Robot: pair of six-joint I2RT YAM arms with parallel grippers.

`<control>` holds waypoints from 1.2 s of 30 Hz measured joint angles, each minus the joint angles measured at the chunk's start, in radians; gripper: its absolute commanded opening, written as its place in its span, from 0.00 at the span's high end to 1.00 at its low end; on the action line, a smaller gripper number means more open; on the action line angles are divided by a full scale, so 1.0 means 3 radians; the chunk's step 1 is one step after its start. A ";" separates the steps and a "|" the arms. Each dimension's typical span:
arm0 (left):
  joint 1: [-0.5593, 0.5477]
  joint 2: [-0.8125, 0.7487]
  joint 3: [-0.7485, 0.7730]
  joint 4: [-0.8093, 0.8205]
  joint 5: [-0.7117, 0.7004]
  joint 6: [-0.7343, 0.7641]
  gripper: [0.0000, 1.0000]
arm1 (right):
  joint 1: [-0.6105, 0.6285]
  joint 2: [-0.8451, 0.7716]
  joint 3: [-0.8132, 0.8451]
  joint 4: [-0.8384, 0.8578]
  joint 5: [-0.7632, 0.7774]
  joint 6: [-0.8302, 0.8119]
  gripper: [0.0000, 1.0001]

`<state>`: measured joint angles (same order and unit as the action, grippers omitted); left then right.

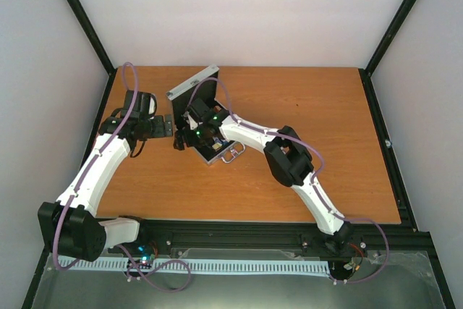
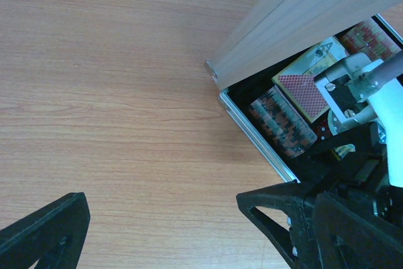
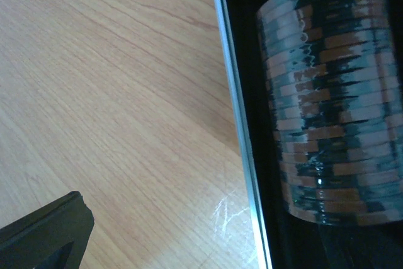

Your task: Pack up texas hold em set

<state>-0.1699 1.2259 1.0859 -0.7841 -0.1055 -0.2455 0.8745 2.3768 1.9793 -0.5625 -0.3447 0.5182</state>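
The small silver case (image 1: 215, 151) lies open at the table's middle left, its lid (image 1: 192, 83) raised at the back and its metal handle (image 1: 233, 154) at the front. In the left wrist view the black-lined tray holds a dark chip stack (image 2: 281, 122), a red-white deck (image 2: 304, 89) and a second chip stack (image 2: 371, 39). My left gripper (image 1: 163, 127) is open and empty over bare wood just left of the case. My right gripper (image 1: 188, 137) hangs over the case's left rim (image 3: 236, 111), open, beside a chip stack (image 3: 334, 99). A red die is visible beside the red-white deck.
The orange-brown wooden table (image 1: 318, 142) is edged by black frame rails and white walls. My right arm (image 1: 289, 157) crosses from the front right to the case. A pale scratch (image 3: 228, 209) marks the wood beside the case rim.
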 measured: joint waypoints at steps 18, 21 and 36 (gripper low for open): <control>0.0000 -0.0001 0.0000 0.0003 -0.0006 0.0001 0.00 | -0.0028 -0.0506 -0.0381 -0.0272 0.0186 -0.0107 0.00; 0.0001 -0.0001 0.0000 0.0005 0.0004 0.0000 0.00 | -0.0027 -0.0956 -0.0645 -0.0413 0.0413 -0.0128 0.00; 0.0003 -0.0006 -0.0052 0.0052 0.0144 -0.0001 0.00 | -0.0800 -0.2514 -0.2637 -0.1352 0.1868 0.0221 0.00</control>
<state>-0.1692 1.2240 1.0702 -0.7685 -0.0624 -0.2459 0.6346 1.6226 1.1881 -0.9680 0.2157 0.5846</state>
